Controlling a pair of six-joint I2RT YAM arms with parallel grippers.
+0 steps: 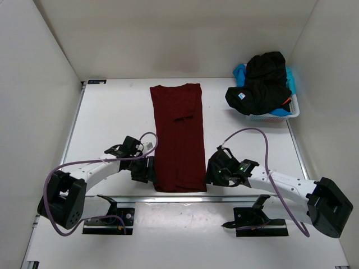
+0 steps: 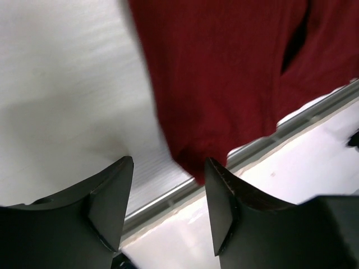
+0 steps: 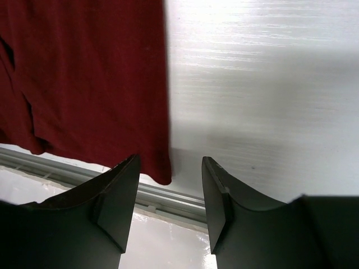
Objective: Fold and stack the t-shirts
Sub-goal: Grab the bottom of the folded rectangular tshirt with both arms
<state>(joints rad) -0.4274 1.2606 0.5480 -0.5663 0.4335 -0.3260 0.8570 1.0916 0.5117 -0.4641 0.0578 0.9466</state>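
The bench [image 1: 112, 117] is a flat white sheet, bare and matt, with faint brushed streaks in the wrist views. A metal rail [image 1: 179, 196] runs along its near edge, and below it lies a lower white ledge where the arm bases are bolted. White walls close it in on the left [image 1: 33, 84], at the back [image 1: 179, 33] and on the right [image 1: 331, 84].

The red shirt [image 1: 178, 140] lies flat in the middle of the bench as a long narrow strip running from far to near. Its near hem reaches the rail. A small fold shows on it partway up.

The left fingers [image 1: 147, 170] sit low just beside the strip's near left corner, spread apart with nothing between them. The right fingers [image 1: 216, 170] sit just beside the near right corner, also parted and empty.

At the far right corner stands a basket [image 1: 280, 116], well apart from the strip. A black shirt [image 1: 263, 78] is heaped on top, a blue shirt [image 1: 240, 73] shows beneath it, and a sliver of orange [image 1: 288, 101] shows at the rim.
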